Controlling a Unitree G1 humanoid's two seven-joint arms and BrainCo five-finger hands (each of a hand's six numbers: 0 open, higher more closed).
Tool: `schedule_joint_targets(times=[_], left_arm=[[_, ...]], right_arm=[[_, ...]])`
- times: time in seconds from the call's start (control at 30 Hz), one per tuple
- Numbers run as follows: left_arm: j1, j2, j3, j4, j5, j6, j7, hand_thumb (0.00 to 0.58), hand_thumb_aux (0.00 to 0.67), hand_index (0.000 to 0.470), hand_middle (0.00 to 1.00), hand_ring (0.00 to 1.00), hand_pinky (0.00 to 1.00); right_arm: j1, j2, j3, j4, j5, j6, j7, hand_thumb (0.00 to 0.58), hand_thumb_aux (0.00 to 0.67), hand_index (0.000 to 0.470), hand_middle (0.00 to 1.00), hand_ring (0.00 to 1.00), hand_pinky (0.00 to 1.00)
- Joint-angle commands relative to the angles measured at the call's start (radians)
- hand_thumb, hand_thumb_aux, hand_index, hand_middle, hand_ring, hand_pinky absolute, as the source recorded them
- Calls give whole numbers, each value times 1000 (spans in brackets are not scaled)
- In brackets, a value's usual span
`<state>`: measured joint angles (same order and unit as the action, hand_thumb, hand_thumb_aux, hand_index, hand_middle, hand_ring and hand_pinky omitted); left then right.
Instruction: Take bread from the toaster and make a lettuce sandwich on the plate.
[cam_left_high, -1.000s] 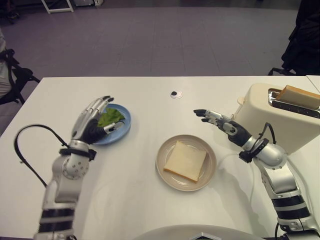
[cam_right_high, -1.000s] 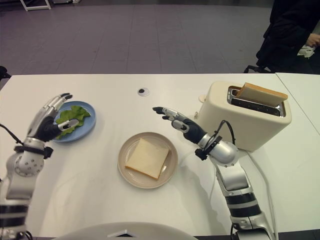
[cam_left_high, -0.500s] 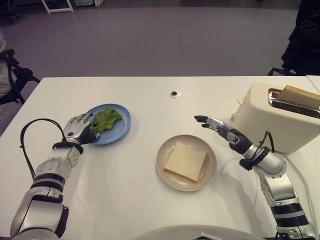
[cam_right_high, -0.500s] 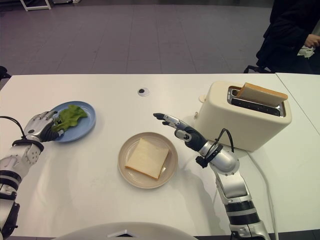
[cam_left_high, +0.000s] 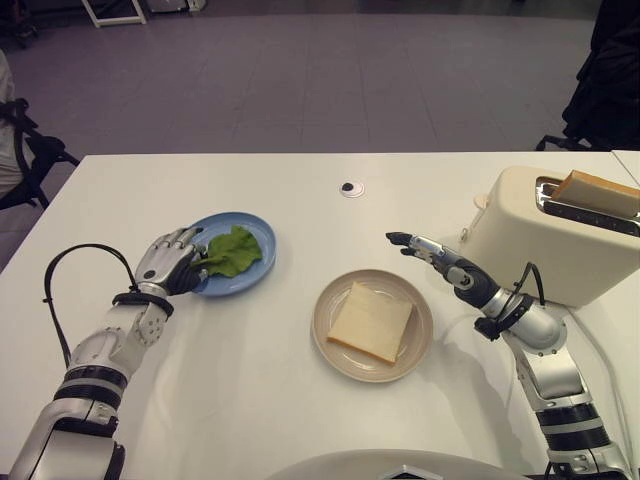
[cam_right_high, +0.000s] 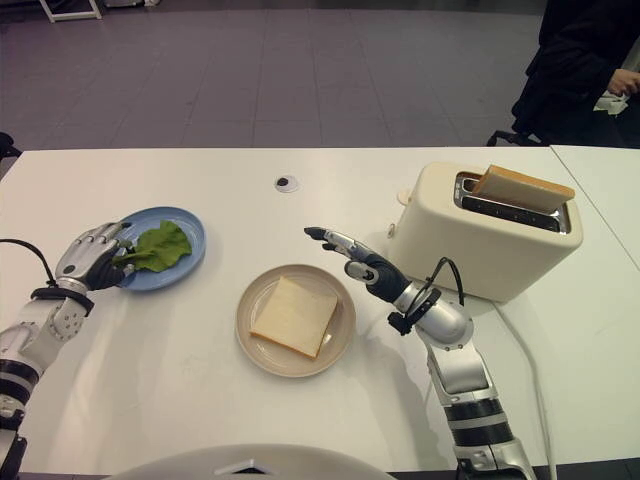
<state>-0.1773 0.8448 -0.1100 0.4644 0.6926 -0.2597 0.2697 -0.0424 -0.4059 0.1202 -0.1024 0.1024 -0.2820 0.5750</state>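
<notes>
A white table (cam_left_high: 300, 420) seen from above, its near edge cut off by the frame. At the far right stands a cream toaster (cam_right_high: 490, 245) with one toast slice (cam_right_high: 522, 188) rising tilted out of its slot; the lower part of the slice is hidden inside. The toaster's white cord (cam_right_high: 530, 370) runs toward the near right edge. Near the middle sits a beige plate (cam_right_high: 252, 345) holding a bread slice (cam_right_high: 295, 316), lying flat. On the left is a blue plate (cam_right_high: 190, 260) with a lettuce leaf (cam_right_high: 160, 247) on it. The left hand (cam_right_high: 92, 262) is moving at that plate's left rim, fingers curled around the leaf's left end; the actual contact is hidden under the fingers. The right hand (cam_right_high: 352, 257) hangs above the table between the beige plate and the toaster, touching neither, fingers stretched out close together, pointing far-left and holding nothing. A black cable (cam_left_high: 60, 290) loops beside the left arm. A small round black-and-white object (cam_left_high: 347, 187), too small to identify, lies on the far middle of the table. Bare tabletop separates the two plates.
</notes>
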Motion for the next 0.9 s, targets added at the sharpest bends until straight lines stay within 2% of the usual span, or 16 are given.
schedule_joint_targets(times=[0.03, 0.1, 0.17, 0.33, 0.47, 0.57, 0.9], left_arm=[[70, -18, 128, -300, -118, 29, -52, 580, 670, 470, 0, 0, 0], [114, -75, 150, -544, -161, 68, -106, 580, 670, 470, 0, 0, 0], [139, -147, 110, -730, -175, 111, -163, 580, 670, 470, 0, 0, 0], [163, -325, -56, -913, -155, 173, -269, 580, 670, 470, 0, 0, 0], [181, -421, -213, -907, -79, 176, -324, 580, 670, 470, 0, 0, 0], [205, -416, -286, -845, 27, 145, -329, 580, 670, 470, 0, 0, 0], [240, -382, -295, -661, 129, 55, -255, 580, 670, 470, 0, 0, 0]], right_arm=[[-20, 6, -31, 11, 5, -10, -17, 0, 0, 0, 0, 0, 0], [-27, 7, -50, 13, 15, -14, -24, 0, 0, 0, 0, 0, 0], [-30, 8, -67, 15, 23, -16, -27, 0, 0, 0, 0, 0, 0], [-36, 4, -98, 22, 41, -16, -26, 0, 0, 0, 0, 0, 0], [-42, 2, -112, 28, 49, -16, -23, 0, 0, 0, 0, 0, 0], [-44, 0, -122, 25, 52, -13, -23, 0, 0, 0, 0, 0, 0], [-29, 2, -120, 16, 47, -10, -16, 0, 0, 0, 0, 0, 0]])
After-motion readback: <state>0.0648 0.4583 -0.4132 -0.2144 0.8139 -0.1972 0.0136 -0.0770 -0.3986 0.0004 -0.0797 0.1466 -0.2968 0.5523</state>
